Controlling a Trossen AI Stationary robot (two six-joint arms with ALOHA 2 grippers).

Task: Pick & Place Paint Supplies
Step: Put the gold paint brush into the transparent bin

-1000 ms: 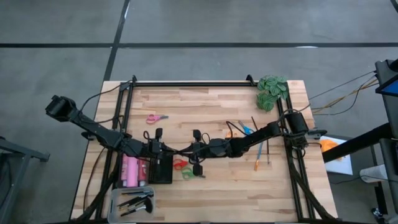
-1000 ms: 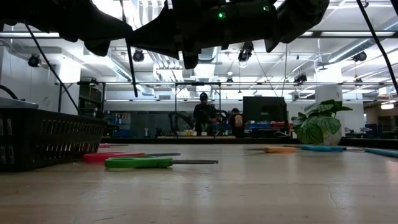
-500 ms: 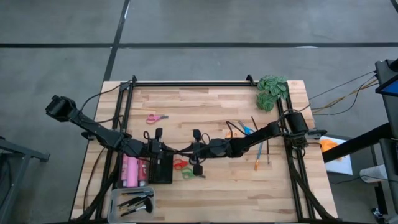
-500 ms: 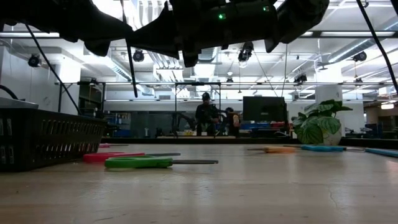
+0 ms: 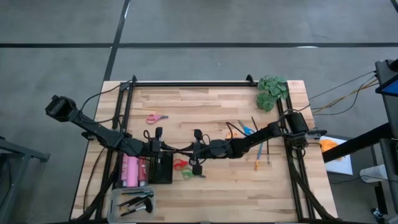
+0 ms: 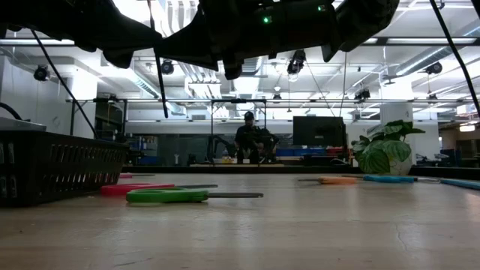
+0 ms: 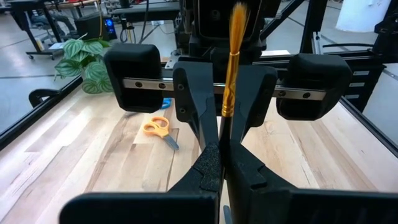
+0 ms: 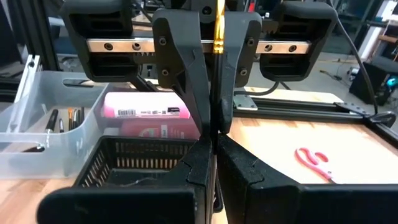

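Observation:
A thin brush (image 7: 230, 68) with a dark handle, gold ferrule and orange bristles stands upright between my two grippers above mid-table, just right of the black basket (image 5: 163, 169). My left gripper (image 5: 173, 151) (image 7: 222, 171) and right gripper (image 5: 181, 151) (image 8: 214, 158) meet tip to tip, both shut on the brush (image 8: 217, 34). Red scissors (image 5: 179, 164) and green scissors (image 5: 188, 173) lie flat below them. Pink scissors (image 5: 155, 118), orange scissors (image 5: 231, 132), blue scissors (image 5: 245, 129) and loose brushes (image 5: 256, 158) lie on the table. My left gripper pinches the brush's dark handle (image 7: 222, 134) below the gold ferrule between its two fingers. It comes level from the table's left, across the brush, which stands upright with its bristles up. My right gripper pinches the same dark handle (image 8: 214, 124) between its two fingers. It comes level from the table's right, across the brush and opposite the left fingers. The ferrule rises above the hold.
Pink paint bottles (image 5: 130, 171) lie left of the basket. A clear tray (image 5: 134, 200) with dark brushes sits at the near left corner. The green leafy clump (image 5: 272, 92) is at the far right corner. Black frame rails run along the table's left, right and far edges.

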